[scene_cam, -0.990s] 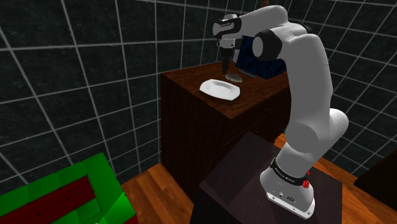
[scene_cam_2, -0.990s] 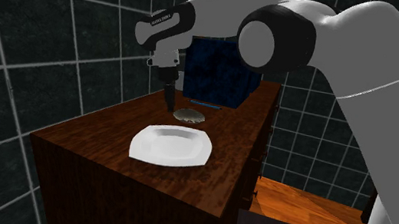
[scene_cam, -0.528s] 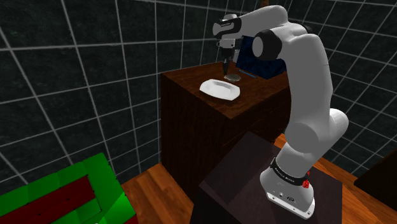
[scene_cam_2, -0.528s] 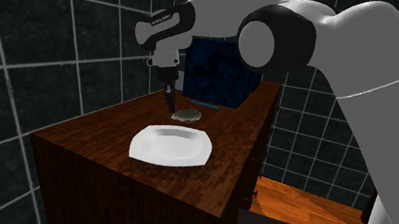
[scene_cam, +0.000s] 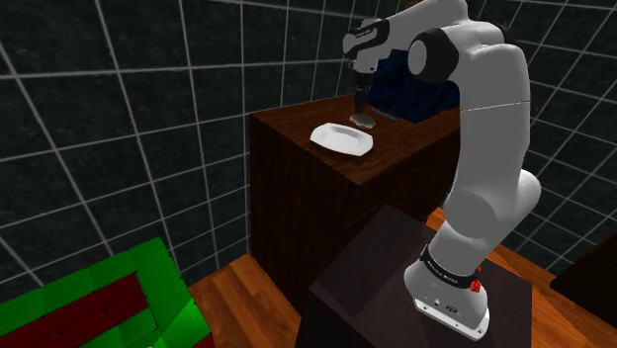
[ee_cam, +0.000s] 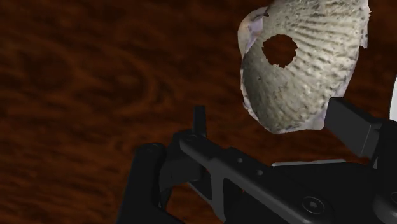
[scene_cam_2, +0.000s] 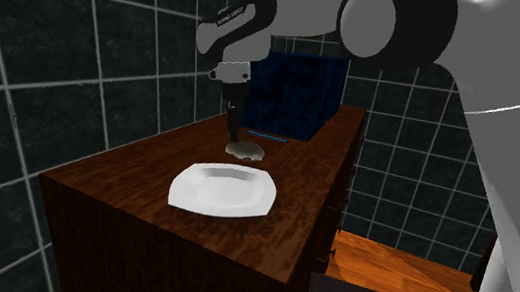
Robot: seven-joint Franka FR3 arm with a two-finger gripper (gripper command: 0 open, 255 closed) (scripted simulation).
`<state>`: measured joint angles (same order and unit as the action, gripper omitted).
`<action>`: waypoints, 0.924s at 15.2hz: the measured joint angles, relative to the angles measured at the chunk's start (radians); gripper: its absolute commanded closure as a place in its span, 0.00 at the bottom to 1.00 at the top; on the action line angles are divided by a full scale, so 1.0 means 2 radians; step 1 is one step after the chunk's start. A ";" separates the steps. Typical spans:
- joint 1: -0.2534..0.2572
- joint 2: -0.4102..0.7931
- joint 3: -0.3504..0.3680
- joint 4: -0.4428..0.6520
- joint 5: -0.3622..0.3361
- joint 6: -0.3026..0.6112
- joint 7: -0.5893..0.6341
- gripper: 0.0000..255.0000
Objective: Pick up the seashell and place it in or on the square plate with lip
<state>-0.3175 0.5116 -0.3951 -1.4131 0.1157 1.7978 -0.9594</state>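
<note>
A ribbed grey-white seashell (ee_cam: 299, 63) with a round hole in it lies flat on the dark wooden cabinet top (scene_cam_2: 134, 171). It sits just behind the white square plate with lip (scene_cam_2: 223, 189), a small gap apart. My black gripper (scene_cam_2: 236, 139) points straight down over the shell's (scene_cam_2: 245, 151) edge, fingers apart and open. In the wrist view my gripper (ee_cam: 273, 121) has one fingertip (ee_cam: 348, 121) at the shell's rim and the other well clear of it over bare wood. From the shoulder view, the gripper (scene_cam: 358, 107) hangs above the shell (scene_cam: 365, 121), behind the plate (scene_cam: 343, 137).
A dark blue box (scene_cam_2: 294, 94) stands right behind the shell at the cabinet's back. Tiled walls enclose the cabinet (scene_cam: 297, 188). A green and red block (scene_cam: 109, 306) lies on the wooden floor at the shoulder view's lower left. My stand (scene_cam: 396, 287) is at lower right.
The hand has shifted toward the second exterior view's right, over the shell, and the upper arm has risen. The fingers, together half a second ago, now stand apart. The shell lies about where it was.
</note>
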 measured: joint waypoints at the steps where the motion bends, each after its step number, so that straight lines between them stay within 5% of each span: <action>1: 0.002 -0.019 -0.006 -0.024 -0.002 0.017 0.010 0.00; 4: 0.008 -0.064 -0.021 -0.086 -0.010 0.062 0.033 0.00; 14: 0.007 -0.062 -0.021 -0.131 -0.006 0.113 0.033 0.00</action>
<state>-0.3038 0.3885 -0.4375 -1.6749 0.1046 2.0238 -0.8931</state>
